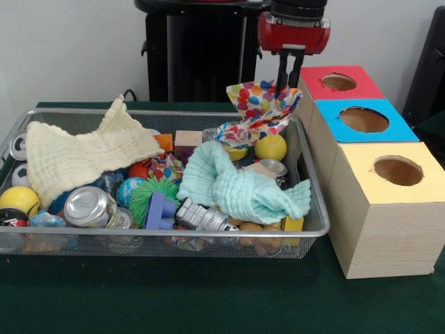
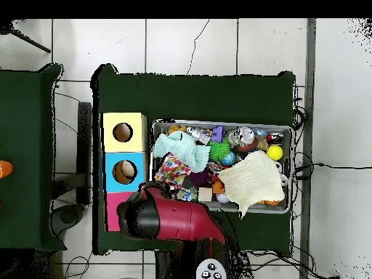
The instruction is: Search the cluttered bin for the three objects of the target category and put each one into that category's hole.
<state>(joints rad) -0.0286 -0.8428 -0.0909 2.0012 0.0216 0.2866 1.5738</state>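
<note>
Gripper [image 1: 288,85] is clamped on 1 polka-dot cloth [image 1: 261,108], lifted above the wire-mesh bin [image 1: 314,202] at its end nearest the cubes. The yellow-faced cube's hole [image 1: 398,170] looks empty; no delivery is confirmed. A second dotted piece [image 1: 165,167] lies half buried in clutter. The third cannot be located.

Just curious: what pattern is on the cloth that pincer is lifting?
White cloth with red, orange, blue, green and yellow polka dots; clearest in the front view.
</note>
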